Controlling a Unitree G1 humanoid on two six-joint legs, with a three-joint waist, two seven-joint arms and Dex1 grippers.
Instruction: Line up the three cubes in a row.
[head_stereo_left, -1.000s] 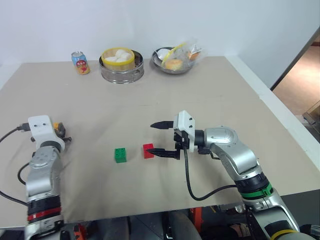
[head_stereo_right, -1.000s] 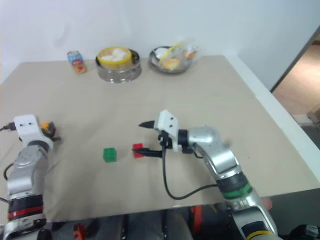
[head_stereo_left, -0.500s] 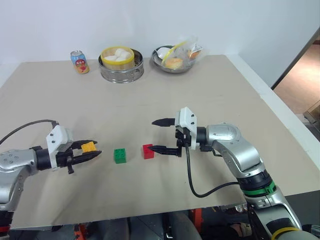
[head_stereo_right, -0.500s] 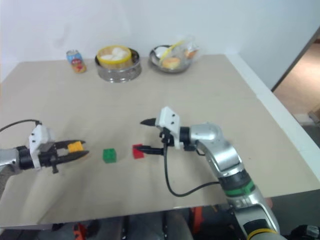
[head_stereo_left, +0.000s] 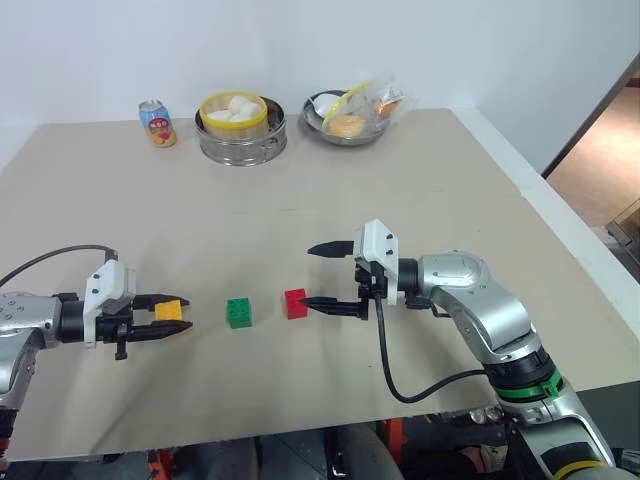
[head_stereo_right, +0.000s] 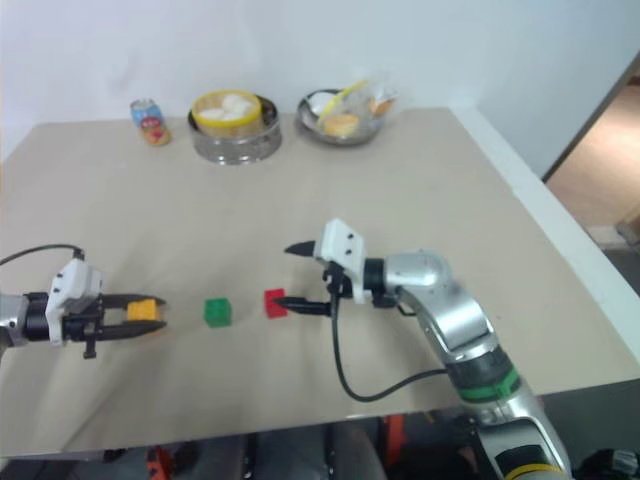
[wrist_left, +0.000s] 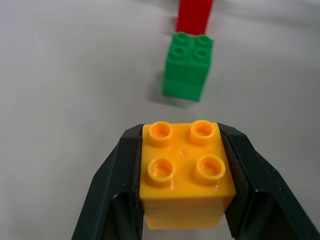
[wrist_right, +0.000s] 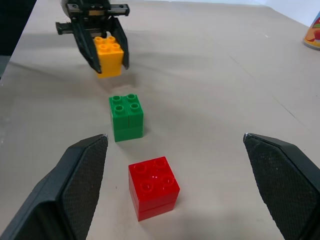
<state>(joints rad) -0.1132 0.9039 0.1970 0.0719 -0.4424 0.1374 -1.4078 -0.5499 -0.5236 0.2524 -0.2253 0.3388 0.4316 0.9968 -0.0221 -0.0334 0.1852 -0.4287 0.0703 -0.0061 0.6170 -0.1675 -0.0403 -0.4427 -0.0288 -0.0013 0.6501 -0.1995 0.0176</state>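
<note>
- Nearest the robot, on its left side, the left claw (head_stereo_left: 170, 313) is reaching in level over the beige counter (head_stereo_left: 420, 190), pointing toward the middle.
- That left claw is pinching shut on the yellow-orange cube (head_stereo_left: 170, 310), one black finger pressing each side, studs facing up; in the left wrist view the yellow-orange cube is sitting snugly between the two fingers (wrist_left: 112, 185).
- Whether the held cube is touching the counter or hanging just above it cannot be told.
- Just beyond the held cube, toward the middle of the counter, the green cube (head_stereo_left: 239, 312) is sitting studs up, apart from the left claw.
- Next in the same line, the red cube (head_stereo_left: 295, 303) is sitting studs up, near the green cube but not touching it.
- On the robot's right side, the right claw (head_stereo_left: 326, 276) is pointing toward the left with its two fingers spread wide apart, gripping nothing.
- The tip of its nearer finger is lying just beside the red cube; the other finger is hanging farther back over bare counter.
- Along the far edge of the counter, well apart from the cubes, a small drink can (head_stereo_left: 157, 123), a round metal steamer (head_stereo_left: 242, 130) with white buns inside, and a metal bowl (head_stereo_left: 347, 120) of wrapped food are standing in a row.
</note>
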